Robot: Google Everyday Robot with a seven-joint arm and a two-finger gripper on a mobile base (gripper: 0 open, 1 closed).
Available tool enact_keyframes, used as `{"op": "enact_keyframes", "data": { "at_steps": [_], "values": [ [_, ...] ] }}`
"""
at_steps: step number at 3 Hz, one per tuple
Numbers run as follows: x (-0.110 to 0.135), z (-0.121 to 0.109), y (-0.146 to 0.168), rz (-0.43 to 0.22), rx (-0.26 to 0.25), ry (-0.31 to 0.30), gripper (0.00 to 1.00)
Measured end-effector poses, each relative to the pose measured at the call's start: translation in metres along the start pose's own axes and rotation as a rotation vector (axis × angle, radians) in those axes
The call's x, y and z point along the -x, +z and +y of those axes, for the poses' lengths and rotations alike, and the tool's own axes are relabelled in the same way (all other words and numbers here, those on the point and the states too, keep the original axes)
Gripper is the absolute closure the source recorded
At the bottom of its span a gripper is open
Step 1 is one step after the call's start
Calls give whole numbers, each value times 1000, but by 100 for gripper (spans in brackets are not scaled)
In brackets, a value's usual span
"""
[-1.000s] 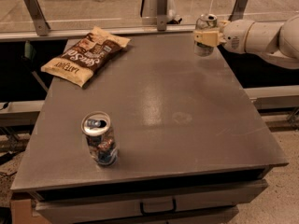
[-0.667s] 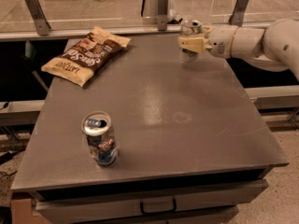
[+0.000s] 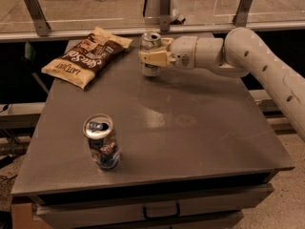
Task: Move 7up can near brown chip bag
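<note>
Open room runs across the middle and right of the grey worktop (image 3: 190,128) to its edges. The arm (image 3: 257,61) reaches in from the right. The brown chip bag (image 3: 86,56) lies upper left, and the darker can (image 3: 101,147) stands lower left, well clear. At upper centre, near the bag, the gripper (image 3: 148,57) is clamped on the 7up can (image 3: 150,40), further left than a second ago.

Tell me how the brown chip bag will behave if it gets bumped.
The brown chip bag lies flat and crinkled, so it would likely slide or crumple rather than tip. It looks puffy, so it is probably light for its size. The hand, shut on the 7up can close beside it, could easily shove it.
</note>
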State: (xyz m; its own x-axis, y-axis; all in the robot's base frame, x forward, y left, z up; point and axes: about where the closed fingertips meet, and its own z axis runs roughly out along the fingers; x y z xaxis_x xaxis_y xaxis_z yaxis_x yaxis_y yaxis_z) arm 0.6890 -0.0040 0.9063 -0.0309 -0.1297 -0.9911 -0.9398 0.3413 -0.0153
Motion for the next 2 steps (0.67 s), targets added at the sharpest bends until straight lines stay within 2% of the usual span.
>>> {"op": "enact_keyframes", "data": {
  "at_steps": [1, 2],
  "values": [
    [15, 29, 48, -42, 113, -28, 100],
    [16, 45, 83, -47, 174, -55, 100]
  ]
}}
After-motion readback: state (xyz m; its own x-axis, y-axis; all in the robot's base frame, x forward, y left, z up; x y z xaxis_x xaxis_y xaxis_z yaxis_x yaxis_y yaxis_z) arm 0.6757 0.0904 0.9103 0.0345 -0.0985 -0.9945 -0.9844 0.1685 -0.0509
